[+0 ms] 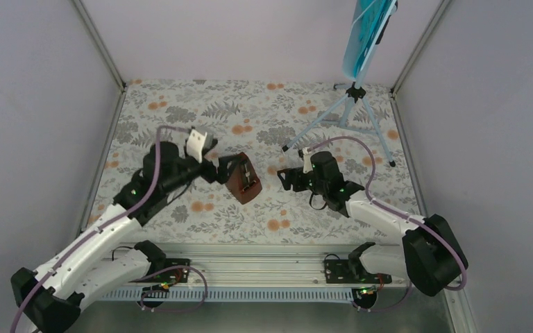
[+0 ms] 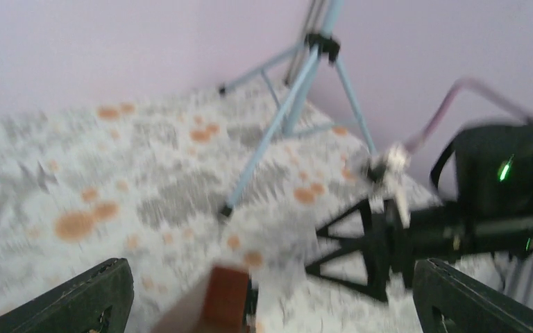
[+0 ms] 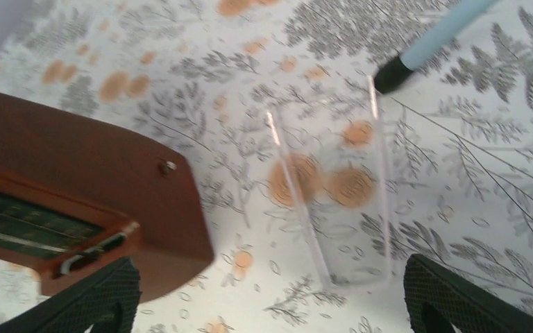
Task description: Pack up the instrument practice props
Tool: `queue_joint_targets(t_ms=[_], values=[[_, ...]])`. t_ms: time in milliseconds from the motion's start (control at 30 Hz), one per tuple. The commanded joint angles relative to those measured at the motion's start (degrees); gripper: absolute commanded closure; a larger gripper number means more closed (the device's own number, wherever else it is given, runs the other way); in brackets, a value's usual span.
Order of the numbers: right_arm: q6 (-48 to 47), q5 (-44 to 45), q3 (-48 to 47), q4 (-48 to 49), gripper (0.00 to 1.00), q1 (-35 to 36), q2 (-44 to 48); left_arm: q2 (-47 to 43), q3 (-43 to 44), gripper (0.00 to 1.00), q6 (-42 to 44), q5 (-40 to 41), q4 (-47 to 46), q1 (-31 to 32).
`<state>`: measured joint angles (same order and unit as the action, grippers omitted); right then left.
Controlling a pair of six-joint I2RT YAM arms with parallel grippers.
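Readable text, your entry: none. The teal sheet (image 1: 366, 31) carries print too small for you to read. The metronome (image 3: 97, 173) has a dark scale panel with blurred markings, and you can make out no numbers or brand.

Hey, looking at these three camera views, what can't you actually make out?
Top view: the stand and sheet run off the top edge; the print is too small to read.
Left wrist view: all blurred; the metronome is cut by the bottom edge.
Right wrist view: the metronome runs past the left edge; the clear piece is too faint to identify.
Top view: the left gripper hides whether it touches the metronome.
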<state>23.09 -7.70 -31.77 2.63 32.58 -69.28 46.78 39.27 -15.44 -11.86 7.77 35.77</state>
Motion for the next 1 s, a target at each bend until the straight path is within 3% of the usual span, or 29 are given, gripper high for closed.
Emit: queue_joint_targets(t_ms=[0,200,300,500,967], values=[[-2.4,6.7,1.2,-3.6,0.06,1.2,-1.9,5.1,16.6,0.00,5.8,2.2,10.6,-1.6],[-4.6,8.0,0.3,-2.0,0.02,1.7,-8.5,8.2,29.5,0.00,10.3,-1.2,11.7,-4.3],[-5.5,8.6,-1.9,-2.3,0.04,2.3,-12.5,8.6,31.8,0.00,13.2,3.4,13.2,-5.0],[-6.3,9.6,-5.3,-3.0,0.08,3.3,-18.6,6.0,25.6,0.00,19.4,13.5,9.7,-5.1],[-6.6,13.5,-8.0,-5.4,0.29,8.3,-22.4,7.3,17.7,0.00,23.9,18.2,7.2,-5.4]])
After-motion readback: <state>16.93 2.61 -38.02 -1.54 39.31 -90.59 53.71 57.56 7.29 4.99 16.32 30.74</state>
